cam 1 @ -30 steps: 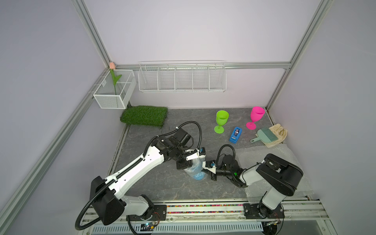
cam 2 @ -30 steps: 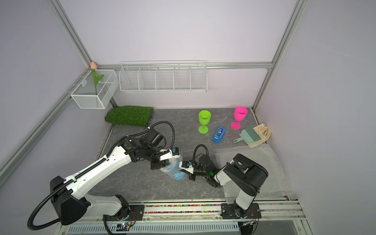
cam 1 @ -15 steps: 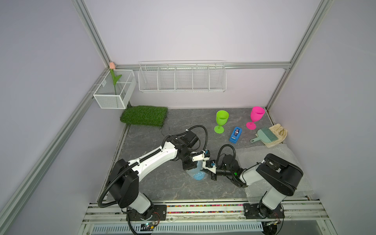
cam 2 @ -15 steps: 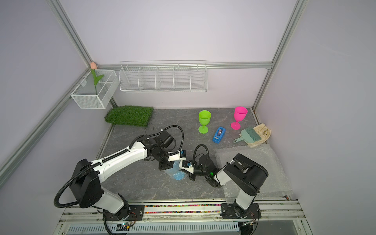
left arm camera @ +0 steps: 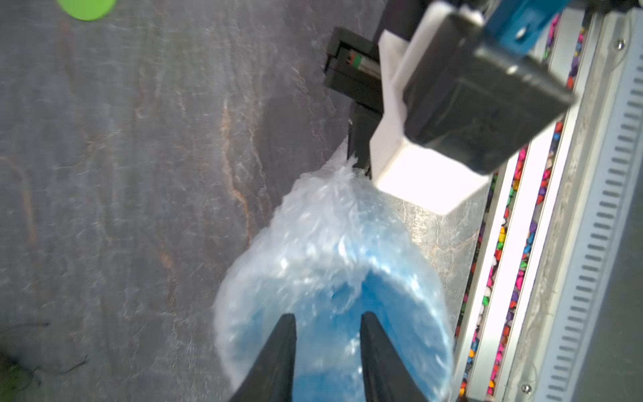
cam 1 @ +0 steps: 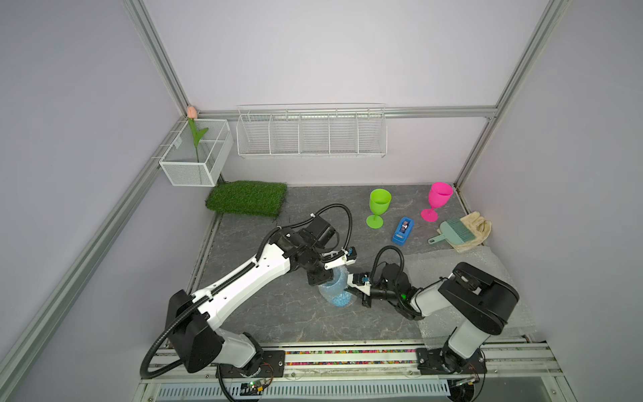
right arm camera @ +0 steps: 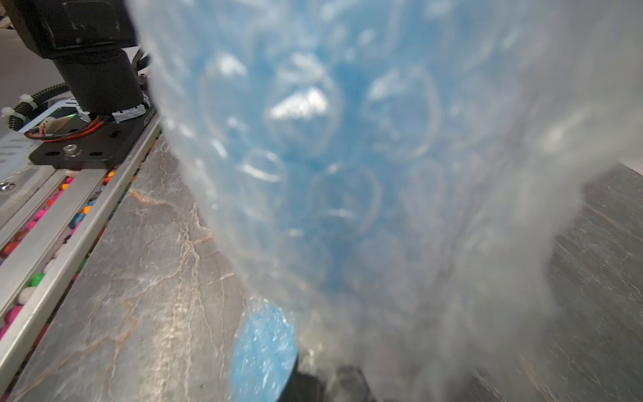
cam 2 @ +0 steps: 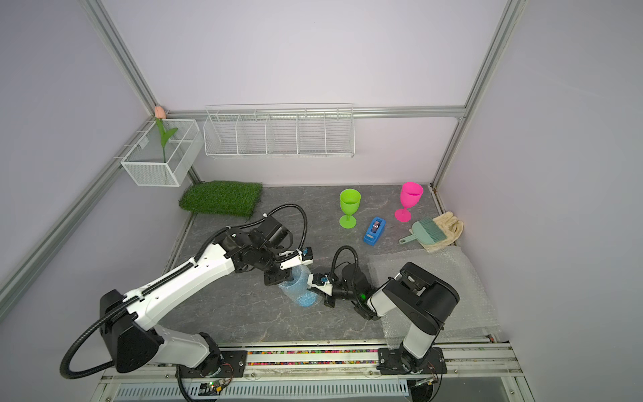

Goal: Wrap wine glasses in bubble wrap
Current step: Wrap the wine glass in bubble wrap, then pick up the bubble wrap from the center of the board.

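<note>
Bubble wrap (cam 1: 332, 291) round the blue goblet (left arm camera: 382, 306) sits pinched in right tool (cam 1: 349, 286), left tool (left arm camera: 327, 315) parted above.

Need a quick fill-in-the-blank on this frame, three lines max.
The goblet inside the bubble wrap is ___.
The green goblet and pink goblet both stand ___.
The brush lies on the ___.
Missing words: blue; upright; glove.
</note>
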Controlling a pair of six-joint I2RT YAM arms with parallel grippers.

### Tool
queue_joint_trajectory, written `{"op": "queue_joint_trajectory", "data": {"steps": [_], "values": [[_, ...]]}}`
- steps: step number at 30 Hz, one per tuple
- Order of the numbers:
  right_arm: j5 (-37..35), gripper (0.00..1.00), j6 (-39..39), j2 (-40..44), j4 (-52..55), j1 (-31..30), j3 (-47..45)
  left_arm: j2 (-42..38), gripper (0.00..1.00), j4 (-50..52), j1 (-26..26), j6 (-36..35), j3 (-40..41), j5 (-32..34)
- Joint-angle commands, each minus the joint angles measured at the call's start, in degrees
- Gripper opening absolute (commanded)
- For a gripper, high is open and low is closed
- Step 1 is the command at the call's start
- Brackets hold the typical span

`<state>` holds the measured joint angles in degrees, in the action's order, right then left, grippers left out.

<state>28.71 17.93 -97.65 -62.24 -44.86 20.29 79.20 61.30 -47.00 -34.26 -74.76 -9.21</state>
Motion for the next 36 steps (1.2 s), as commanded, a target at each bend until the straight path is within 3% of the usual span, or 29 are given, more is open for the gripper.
{"op": "queue_joint_trajectory", "data": {"steps": [1,5,9,12,17,24,33,36], "values": [[-0.5,0.07,-0.3,-1.5,0.4,0.7,-0.9,-4.3,0.36,0.9,-0.1,7.4,-0.9,7.5],[-0.3,0.07,-0.2,-1.1,1.2,0.9,-0.9,-6.7,0.38,-2.1,-0.1,21.6,-0.4,16.9],[-0.4,0.07,0.7,-0.2,3.5,1.0,-0.5,-4.3,0.39,2.5,0.0,41.6,-3.9,20.0],[-0.4,0.07,1.1,0.6,4.7,1.0,-0.2,-0.3,0.39,8.1,0.4,53.3,-5.6,17.5],[-0.1,0.07,1.6,1.6,7.1,1.0,0.2,3.0,0.35,10.0,0.4,64.9,-2.9,11.4],[0.0,0.07,2.3,2.2,9.8,1.0,0.8,-0.1,0.21,3.2,0.5,68.4,4.2,5.4],[-1.5,0.07,1.7,2.9,10.3,1.0,0.8,1.1,0.01,0.8,0.4,66.7,4.8,2.8],[-4.3,0.3,1.4,6.2,12.8,1.0,0.3,1.1,0.0,4.6,1.1,65.8,2.6,5.6]]}}
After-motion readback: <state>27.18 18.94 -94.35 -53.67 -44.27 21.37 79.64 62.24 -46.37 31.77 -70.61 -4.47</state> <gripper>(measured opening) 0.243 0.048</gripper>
